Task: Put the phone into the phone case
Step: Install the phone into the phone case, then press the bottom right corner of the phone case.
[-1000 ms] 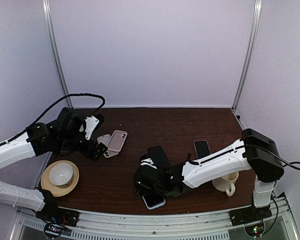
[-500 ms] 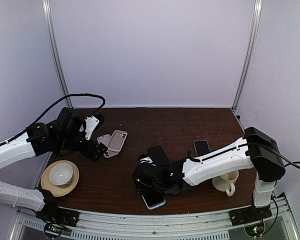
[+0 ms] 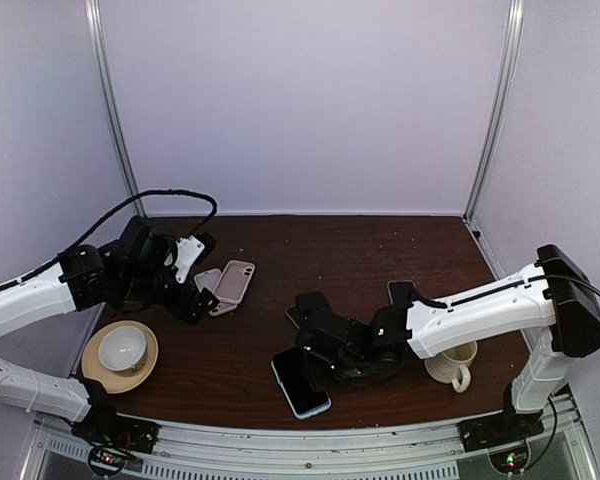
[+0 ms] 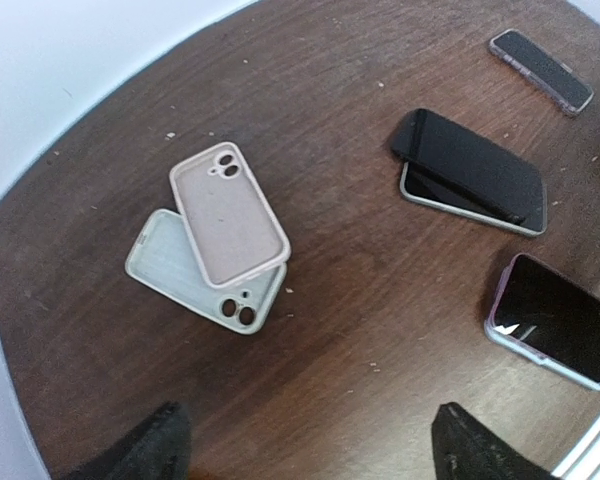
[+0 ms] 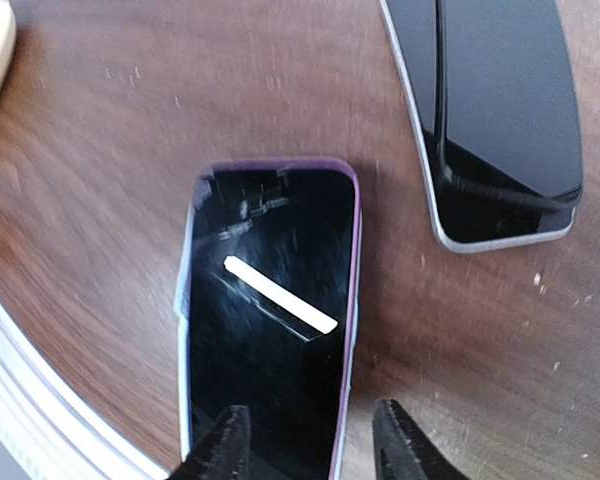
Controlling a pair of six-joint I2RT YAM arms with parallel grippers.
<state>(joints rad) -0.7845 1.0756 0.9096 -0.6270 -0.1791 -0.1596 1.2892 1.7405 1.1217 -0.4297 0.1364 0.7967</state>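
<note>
Phone [image 5: 270,320] – purple-edged, screen up – lies flat near front edge of table [image 3: 380,250], well apart from pink case [image 4: 227,213], which overlaps pale green case [image 4: 195,275]. Right gripper [image 5: 315,440] low over phone's end, jaws half apart, gripping nothing; one finger over glass, other off its side. Left gripper [image 4: 310,440] wide, empty, above cases. We fear closing here catches one edge only — phone skids toward table lip. Overlapped cases may shift together.

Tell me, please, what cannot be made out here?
- Right hand: right wrist view's bottom edge cuts it off; contact with the purple-edged black phone unclear.
- Lower silver-edged phone: left wrist view, covered by the black phone on top.
- Pale green phone case: same view, half under the pink phone case.
</note>
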